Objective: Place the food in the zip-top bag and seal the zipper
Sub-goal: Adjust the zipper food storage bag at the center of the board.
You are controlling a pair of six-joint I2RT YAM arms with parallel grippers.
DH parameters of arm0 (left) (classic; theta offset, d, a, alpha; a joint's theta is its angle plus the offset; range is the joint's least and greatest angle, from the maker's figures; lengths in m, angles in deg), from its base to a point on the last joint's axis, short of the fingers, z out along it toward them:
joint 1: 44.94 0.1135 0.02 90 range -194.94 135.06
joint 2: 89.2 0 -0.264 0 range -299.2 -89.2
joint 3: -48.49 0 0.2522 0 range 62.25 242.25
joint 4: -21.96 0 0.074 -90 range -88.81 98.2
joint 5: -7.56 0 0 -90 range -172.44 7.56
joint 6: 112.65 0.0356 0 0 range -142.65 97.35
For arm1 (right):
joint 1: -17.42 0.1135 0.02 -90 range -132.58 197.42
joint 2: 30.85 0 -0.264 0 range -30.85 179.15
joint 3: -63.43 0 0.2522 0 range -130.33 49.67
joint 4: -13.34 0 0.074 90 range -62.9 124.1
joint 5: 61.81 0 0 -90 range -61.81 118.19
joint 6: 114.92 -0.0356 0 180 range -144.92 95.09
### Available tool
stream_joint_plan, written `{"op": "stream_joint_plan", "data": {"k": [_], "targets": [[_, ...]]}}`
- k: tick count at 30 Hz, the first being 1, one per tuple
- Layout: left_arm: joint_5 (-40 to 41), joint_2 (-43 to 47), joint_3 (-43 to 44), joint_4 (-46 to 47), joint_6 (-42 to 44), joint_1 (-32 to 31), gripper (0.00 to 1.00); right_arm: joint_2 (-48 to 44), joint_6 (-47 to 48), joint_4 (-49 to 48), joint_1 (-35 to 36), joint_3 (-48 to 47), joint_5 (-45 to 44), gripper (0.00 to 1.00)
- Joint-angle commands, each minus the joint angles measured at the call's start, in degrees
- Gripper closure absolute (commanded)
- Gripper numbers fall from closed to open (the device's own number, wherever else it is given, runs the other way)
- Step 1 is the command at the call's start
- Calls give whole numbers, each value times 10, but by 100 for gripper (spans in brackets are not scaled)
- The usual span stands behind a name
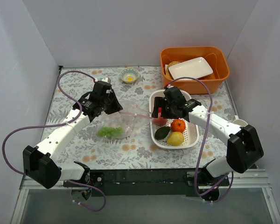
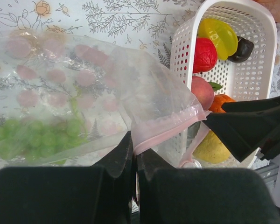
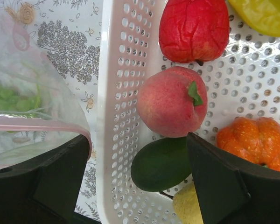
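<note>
Zip-top bag [image 1: 113, 123] lies beside the white basket [image 3: 114, 93], grapes [image 2: 37, 135] inside. My left gripper [image 2: 135, 158] is clamped on its zipper [image 2: 172, 130]. My right gripper [image 3: 137, 179] gapes empty astride the basket wall. Risk, in my judgement: closing here would pinch the wall, not the avocado [image 3: 158, 163], and drag the basket.

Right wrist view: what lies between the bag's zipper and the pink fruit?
The right wrist view shows patterned tablecloth, then the white basket's perforated wall.

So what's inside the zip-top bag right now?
Only the green grapes show through the zip-top bag; the other fruits lie in the white basket. The left gripper hides the bag corner it pinches.
</note>
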Motion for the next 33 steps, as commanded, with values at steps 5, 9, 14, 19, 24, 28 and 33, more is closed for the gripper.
{"op": "stream_joint_plan", "data": {"k": [5, 9, 14, 19, 24, 28, 33], "targets": [[31, -16, 4, -7, 15, 1, 100, -29, 32, -35, -30, 49, 53, 10], [38, -36, 5, -4, 19, -2, 100, -90, 32, -113, -30, 76, 119, 9], [35, -76, 28, 12, 13, -41, 100, -103, 37, -114, -30, 72, 142, 9], [72, -112, 70, -3, -1, -75, 100, -117, 22, -86, -32, 82, 100, 9], [132, -108, 66, -39, 1, -76, 100, -97, -12, -15, -59, 101, 18, 8], [172, -101, 55, -57, 7, -75, 100, -79, -14, -38, -64, 124, 29, 8], [169, -84, 33, -57, 7, -74, 100, -54, -12, -76, -69, 132, 48, 8]]}}
